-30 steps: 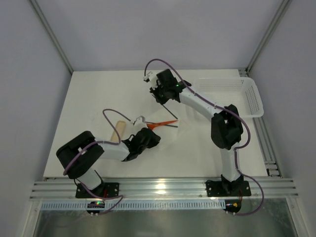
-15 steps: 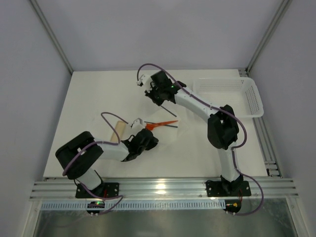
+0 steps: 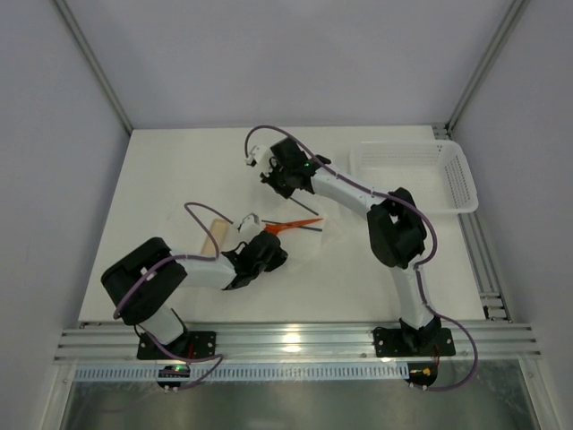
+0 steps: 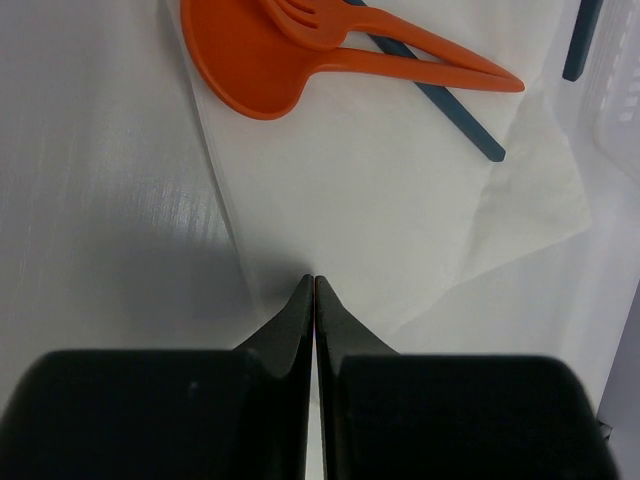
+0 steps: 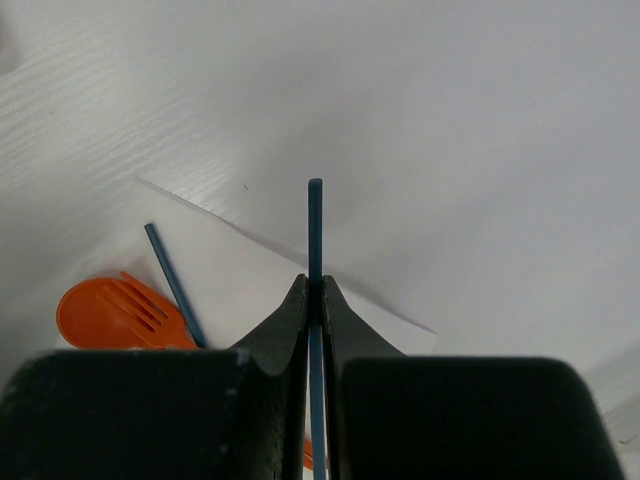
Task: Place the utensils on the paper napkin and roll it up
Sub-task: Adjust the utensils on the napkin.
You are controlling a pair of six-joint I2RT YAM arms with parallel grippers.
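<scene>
Beyond the paper napkin [image 5: 240, 285], the right gripper [image 5: 313, 285] (jaws closed tight) pinches a dark stick [image 5: 315, 220].

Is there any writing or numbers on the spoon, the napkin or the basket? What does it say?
None: no word, number or sign can be read in any view.
The orange spoon, orange fork, dark blue stick, paper napkin and white basket all look plain.

White table [image 3: 161, 179] — pale grey walls [image 3: 295, 54], aluminium rail [image 3: 295, 340] along near edge.
</scene>
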